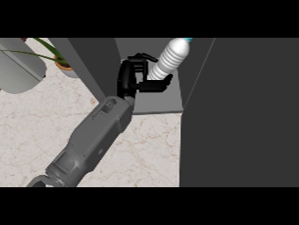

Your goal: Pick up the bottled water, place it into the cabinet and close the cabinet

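Counter is pale marble-ish stone w/ faint veining. Dark grey cabinet sits on it at right, door open, grey shelf inside w/ the bottled water tilted over it in the left hand. Potted plant near back left.

You cannot see the lower part of the bottled water; the left hand covers it, and the view's top cuts its blue cap. The dark cabinet door fills the right side and hides whatever lies behind it. The potted plant is half hidden by the cabinet wall. Your right hand shows nowhere.
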Tool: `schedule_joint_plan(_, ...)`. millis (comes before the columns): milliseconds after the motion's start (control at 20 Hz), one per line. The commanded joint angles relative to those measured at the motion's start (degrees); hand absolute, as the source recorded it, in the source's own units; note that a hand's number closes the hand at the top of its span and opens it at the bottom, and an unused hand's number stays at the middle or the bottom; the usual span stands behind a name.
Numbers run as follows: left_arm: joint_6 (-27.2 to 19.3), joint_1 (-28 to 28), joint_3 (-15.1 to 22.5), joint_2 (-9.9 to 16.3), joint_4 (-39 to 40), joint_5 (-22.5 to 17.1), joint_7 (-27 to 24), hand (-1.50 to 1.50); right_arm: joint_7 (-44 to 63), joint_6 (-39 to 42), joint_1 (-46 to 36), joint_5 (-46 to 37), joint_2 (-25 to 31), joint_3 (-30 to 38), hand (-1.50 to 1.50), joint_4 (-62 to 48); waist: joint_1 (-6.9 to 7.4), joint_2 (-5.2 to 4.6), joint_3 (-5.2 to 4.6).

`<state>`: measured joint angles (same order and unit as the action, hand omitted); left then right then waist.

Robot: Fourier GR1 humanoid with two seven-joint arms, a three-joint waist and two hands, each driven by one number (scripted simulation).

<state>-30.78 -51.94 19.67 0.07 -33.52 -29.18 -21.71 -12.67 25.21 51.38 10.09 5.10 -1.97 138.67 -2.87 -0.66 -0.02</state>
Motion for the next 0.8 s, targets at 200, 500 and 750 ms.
schedule_joint_plan(200, -5.0, -7.5, -1.8, -0.1, 16.0, 3.2, -0.2, 1.5, 0.9, 0.9, -0.8, 5.6, 0.3, 1.6, -1.5, 1.8, -0.76, -0.42, 0.01)
schedule_joint_plan(500, -5.0, -9.2, -7.5, 1.3, 20.1, 0.3, -5.2, 1.5, 3.3, 0.9, -1.3, 7.2, 0.6, 1.3, -1.5, 2.6, -1.08, -0.89, -0.07)
schedule_joint_plan(750, -6.0, -11.6, -6.3, 2.4, 24.7, 2.9, -6.3, -1.5, 0.4, 2.4, -1.8, 8.9, 1.4, 4.3, -1.5, 1.2, -2.48, -1.31, -0.02)
